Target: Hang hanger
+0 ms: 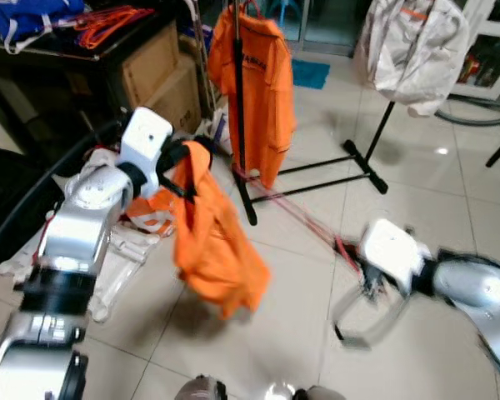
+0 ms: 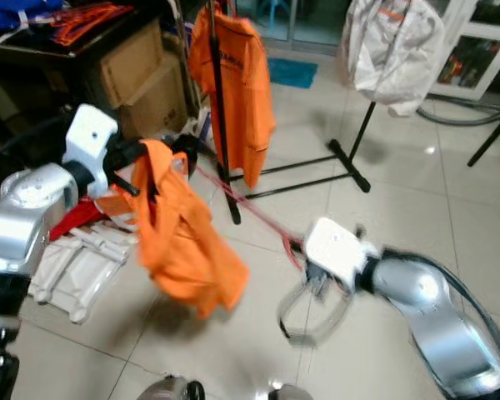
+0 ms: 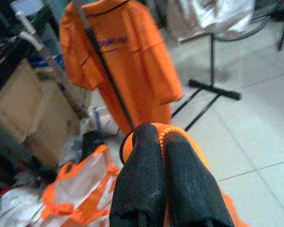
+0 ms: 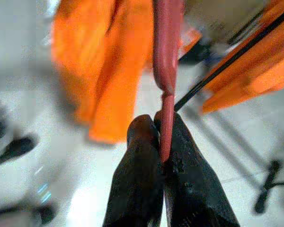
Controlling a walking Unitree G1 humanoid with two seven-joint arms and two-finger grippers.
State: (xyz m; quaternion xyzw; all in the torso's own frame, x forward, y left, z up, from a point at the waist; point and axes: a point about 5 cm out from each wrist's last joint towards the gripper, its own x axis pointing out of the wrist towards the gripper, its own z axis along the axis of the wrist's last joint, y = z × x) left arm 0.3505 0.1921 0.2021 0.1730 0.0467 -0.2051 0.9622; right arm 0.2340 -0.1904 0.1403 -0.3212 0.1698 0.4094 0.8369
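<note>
An orange garment [image 1: 212,242] hangs from my left gripper [image 1: 187,167], raised at the left; in the left wrist view the fingers [image 3: 142,156] are shut on its orange fabric [image 3: 180,142]. A thin red hanger [image 1: 300,217] runs low across the floor from the garment side to my right gripper [image 1: 357,265], which is shut on the red hanger's [image 4: 166,56] end. Behind them stands a black rack pole [image 1: 237,108] with an orange T-shirt [image 1: 262,92] hanging on it. The picture is blurred around the right arm.
The rack's black foot bars [image 1: 317,171] lie on the tiled floor. A white garment [image 1: 417,46] hangs on the rack's other upright at the back right. Cardboard boxes [image 1: 158,75] and a dark table stand at the back left. White plastic pieces [image 1: 125,258] lie under my left arm.
</note>
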